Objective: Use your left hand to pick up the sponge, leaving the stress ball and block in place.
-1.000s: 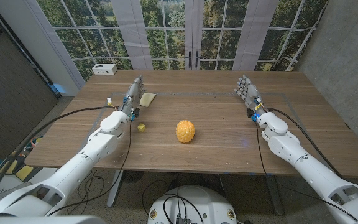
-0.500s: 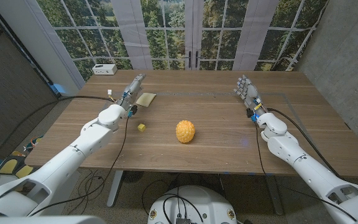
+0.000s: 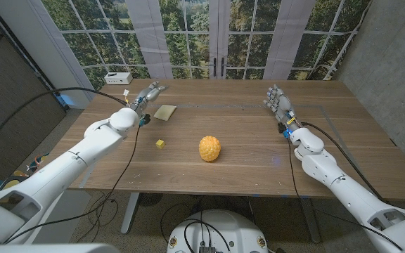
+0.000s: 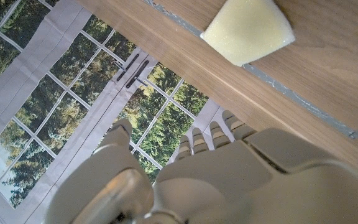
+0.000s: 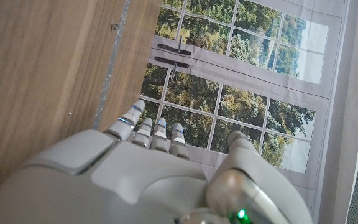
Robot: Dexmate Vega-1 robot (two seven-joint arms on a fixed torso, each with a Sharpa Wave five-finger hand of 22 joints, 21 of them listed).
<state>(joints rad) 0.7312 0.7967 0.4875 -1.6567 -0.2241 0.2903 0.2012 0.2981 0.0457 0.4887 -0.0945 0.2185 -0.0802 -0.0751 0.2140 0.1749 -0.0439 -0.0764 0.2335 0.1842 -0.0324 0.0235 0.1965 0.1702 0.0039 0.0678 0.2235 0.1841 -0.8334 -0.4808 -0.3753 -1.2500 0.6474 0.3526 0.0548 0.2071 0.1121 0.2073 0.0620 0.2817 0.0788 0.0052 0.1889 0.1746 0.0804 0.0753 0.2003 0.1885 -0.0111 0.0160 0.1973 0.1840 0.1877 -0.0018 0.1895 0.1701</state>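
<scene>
The left arm stretches far out across the desk (image 3: 245,165), its hand (image 3: 148,93) raised near the far left side with fingers extended and apart, holding nothing. The right arm reaches forward along the right side, elbow bent, its hand (image 3: 278,100) held level with fingers (image 5: 143,129) straight, close together and pointing forward, empty as well.
</scene>
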